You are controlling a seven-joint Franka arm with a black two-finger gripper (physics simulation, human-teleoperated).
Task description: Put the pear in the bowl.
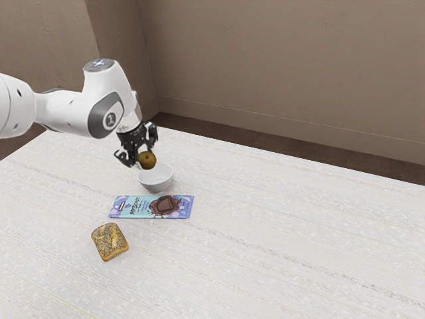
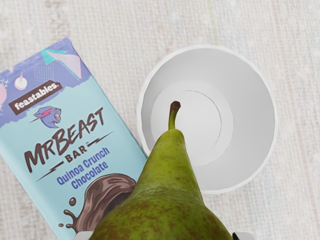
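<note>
The white, wood-grained table point(image 1: 285, 246) carries everything, and the white jointed robot arm point(image 1: 66, 113) reaches over it from the exterior view's left. The black two-finger gripper point(image 1: 142, 157) has its fingers closed about the pear's width apart, with the pear between them. Below, the flat blue-and-purple chocolate bar packet point(image 1: 151, 207) lies just beside the round white bowl point(image 1: 157, 178), and the seeded brown bread slice point(image 1: 109, 241) sits on the packet's other side from the bowl. The green, russet-flecked pear point(image 2: 167, 200) is in the gripper, above the table and close over the bowl, its thin brown stem point(image 2: 174, 114) pointing out across the opening.

I judge the pear moderately heavy for its size, firm but bruisable, with smooth skin that could slip on the taper. The broad belly is the place to hold it, with a steady, mild squeeze; the stem would be a poor hold. A low release should limit any roll or knock against the rim.

The exterior view gives the pear's height above the bowl and the bread's place; the wrist view adds the stem, the mottled skin and the bowl's inner floor.
</note>
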